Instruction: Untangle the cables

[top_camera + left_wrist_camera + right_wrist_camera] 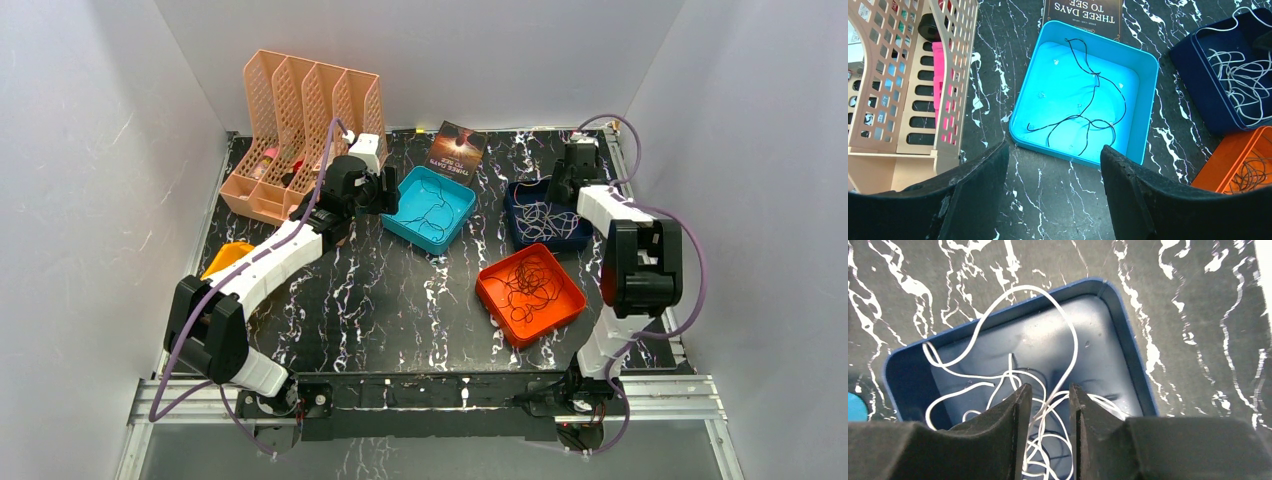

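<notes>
A thin black cable (1088, 112) lies loose in the cyan tray (1148, 100). My left gripper (1054, 155) is open and empty, above the table just near of that tray; in the top view it (385, 190) is at the tray's left corner. A tangle of white cable (1075, 345) fills the navy tray (1128, 345). My right gripper (1049, 390) is down in this tray with its jaws a narrow gap apart and white strands running between them, not pinched. A black cable tangle (530, 283) lies in the orange tray (490, 290).
A pink file organiser (300, 120) stands at the back left, close to my left arm. A book (458, 150) lies behind the cyan tray. A yellow object (228, 258) sits at the table's left edge. The navy tray (515, 200) and orange tray stand close together on the right.
</notes>
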Controlling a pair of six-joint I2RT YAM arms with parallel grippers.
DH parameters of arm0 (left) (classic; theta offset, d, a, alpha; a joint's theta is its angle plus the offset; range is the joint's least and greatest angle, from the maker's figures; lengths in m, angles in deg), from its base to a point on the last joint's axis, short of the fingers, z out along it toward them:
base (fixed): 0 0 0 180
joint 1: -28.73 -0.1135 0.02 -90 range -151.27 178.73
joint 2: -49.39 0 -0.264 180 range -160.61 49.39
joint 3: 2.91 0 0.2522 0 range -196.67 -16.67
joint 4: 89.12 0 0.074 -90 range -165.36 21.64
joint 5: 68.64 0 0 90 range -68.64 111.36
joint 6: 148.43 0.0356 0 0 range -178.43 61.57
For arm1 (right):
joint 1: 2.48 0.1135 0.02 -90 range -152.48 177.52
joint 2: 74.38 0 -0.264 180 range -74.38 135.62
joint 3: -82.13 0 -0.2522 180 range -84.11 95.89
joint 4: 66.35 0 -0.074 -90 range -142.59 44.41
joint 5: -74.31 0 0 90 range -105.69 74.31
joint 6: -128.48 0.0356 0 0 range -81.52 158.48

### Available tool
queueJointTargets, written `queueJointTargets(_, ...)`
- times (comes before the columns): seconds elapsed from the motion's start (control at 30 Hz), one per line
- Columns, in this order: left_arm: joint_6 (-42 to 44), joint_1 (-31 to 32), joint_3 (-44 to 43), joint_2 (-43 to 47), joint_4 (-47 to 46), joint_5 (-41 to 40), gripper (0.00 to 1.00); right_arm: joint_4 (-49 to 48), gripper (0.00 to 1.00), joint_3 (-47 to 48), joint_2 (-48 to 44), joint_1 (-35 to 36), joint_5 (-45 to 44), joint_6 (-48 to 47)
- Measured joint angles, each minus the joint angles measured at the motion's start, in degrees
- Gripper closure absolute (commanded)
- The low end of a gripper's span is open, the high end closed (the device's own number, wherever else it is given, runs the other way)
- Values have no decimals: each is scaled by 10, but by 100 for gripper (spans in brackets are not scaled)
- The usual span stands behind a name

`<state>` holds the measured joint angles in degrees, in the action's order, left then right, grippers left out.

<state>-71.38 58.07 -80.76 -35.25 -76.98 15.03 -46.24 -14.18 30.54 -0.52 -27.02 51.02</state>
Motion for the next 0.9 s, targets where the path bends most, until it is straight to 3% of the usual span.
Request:
queueJointTargets(0.17, 1, 0, 0, 0, 0, 0, 34, 0, 47, 0, -47, 0, -12, -7)
queueJointTargets(0.37, 1, 0, 0, 0, 0, 0, 34, -1, 49, 0, -74, 0, -24, -8)
queueJointTargets(0.9, 3, 0, 0, 0, 2, 2, 34, -26, 49, 7, -13, 0, 41, -13)
